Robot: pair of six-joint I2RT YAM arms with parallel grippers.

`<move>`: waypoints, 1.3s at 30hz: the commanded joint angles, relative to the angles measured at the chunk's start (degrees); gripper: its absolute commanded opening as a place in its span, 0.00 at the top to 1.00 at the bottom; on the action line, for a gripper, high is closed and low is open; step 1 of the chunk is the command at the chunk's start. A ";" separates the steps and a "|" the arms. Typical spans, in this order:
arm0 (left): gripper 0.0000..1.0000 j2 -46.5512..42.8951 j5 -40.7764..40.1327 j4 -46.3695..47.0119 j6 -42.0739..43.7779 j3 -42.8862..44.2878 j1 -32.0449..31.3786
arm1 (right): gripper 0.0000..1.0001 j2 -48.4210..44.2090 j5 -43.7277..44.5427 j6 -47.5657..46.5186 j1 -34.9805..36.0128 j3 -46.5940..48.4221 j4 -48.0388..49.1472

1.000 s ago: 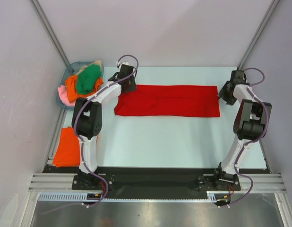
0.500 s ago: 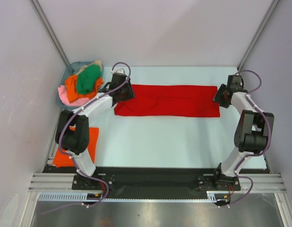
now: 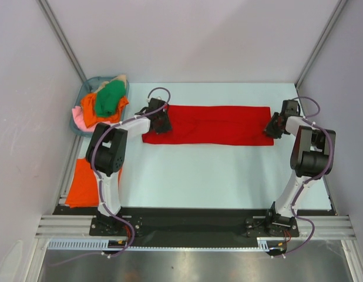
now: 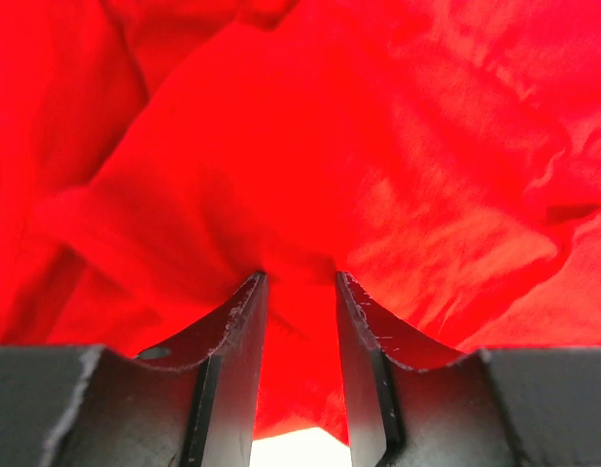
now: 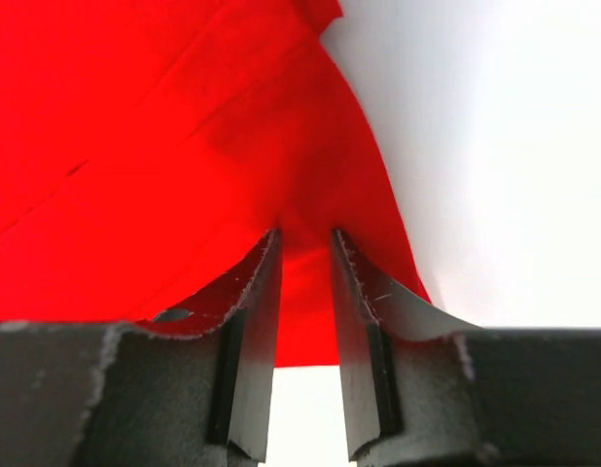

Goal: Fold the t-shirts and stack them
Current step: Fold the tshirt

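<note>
At 10 o'clock on the pale worktop [image 3: 217,170] sits a blue-grey basket [image 3: 86,88] heaped with a green t-shirt [image 3: 109,98], a crumpled orange t-shirt [image 3: 87,111], a pink t-shirt [image 3: 81,122] and a beige t-shirt [image 3: 118,78]. At 8 o'clock a folded orange t-shirt [image 3: 81,185] lies flat, its inner edge hidden behind the left arm [image 3: 108,158]. The red t-shirt [image 3: 211,124] stretches across the far half of the worktop, its ends at 9 and 3 o'clock. The left claw [image 3: 162,121] is down on the 9 o'clock end and the right claw [image 3: 271,129] on the 3 o'clock end, by the near corner. The left fingers [image 4: 237,341] and the right fingers [image 5: 252,311] each stand partly open with red cloth lying beneath the tips, so neither claw is clenched on the shirt. It is bright red and folded into a long band, smooth toward 3 o'clock and deeply rumpled at 9 o'clock.
</note>
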 commanded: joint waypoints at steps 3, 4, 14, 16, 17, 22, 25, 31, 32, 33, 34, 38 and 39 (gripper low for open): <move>0.60 -1.44 -3.74 -0.83 1.69 3.33 0.06 | 0.66 1.57 6.67 -0.84 -1.22 -1.73 -2.01; 0.60 -2.60 -4.18 -0.30 1.87 2.71 -0.03 | 0.65 0.86 7.02 -1.19 -0.78 -1.64 -2.19; 0.53 -12.27 -2.00 -1.27 4.69 2.88 0.14 | 0.34 -7.84 13.45 -2.52 6.00 4.60 -8.60; 0.54 -12.63 -0.50 -0.39 4.25 1.65 0.05 | 0.40 -7.84 11.61 -2.25 4.68 3.29 -8.26; 0.54 -12.80 0.90 0.22 3.81 1.04 0.05 | 0.44 -7.84 9.68 -2.16 3.28 2.76 -7.99; 0.55 -12.71 1.61 1.20 3.28 -0.81 0.14 | 0.78 -7.15 5.62 -2.43 0.37 -1.46 -2.98; 0.55 -12.98 1.79 1.11 3.28 -0.46 0.23 | 0.91 -5.13 4.65 -1.99 -0.86 -1.55 -2.98; 0.53 -13.86 1.97 0.93 3.89 0.59 1.19 | 0.90 -4.33 4.92 -1.29 -2.71 -5.33 -2.19; 0.51 -13.94 1.97 0.67 4.94 0.77 1.81 | 0.90 -4.59 5.61 -1.20 -2.79 -5.68 -2.54; 0.48 -13.86 1.88 0.32 5.56 1.29 2.25 | 0.89 -4.85 6.40 -1.37 -2.80 -5.51 -3.85; 0.43 -13.60 2.49 0.14 7.13 1.82 2.77 | 0.89 -5.46 7.02 -1.98 -1.93 -4.98 -5.08; 0.36 -6.86 11.78 -2.75 12.74 8.05 6.98 | 0.67 -12.66 19.14 -3.92 9.75 -0.51 -6.76; 0.36 -5.61 13.64 -3.28 13.90 10.85 7.35 | 0.57 -13.81 19.16 -3.40 11.86 1.51 -6.67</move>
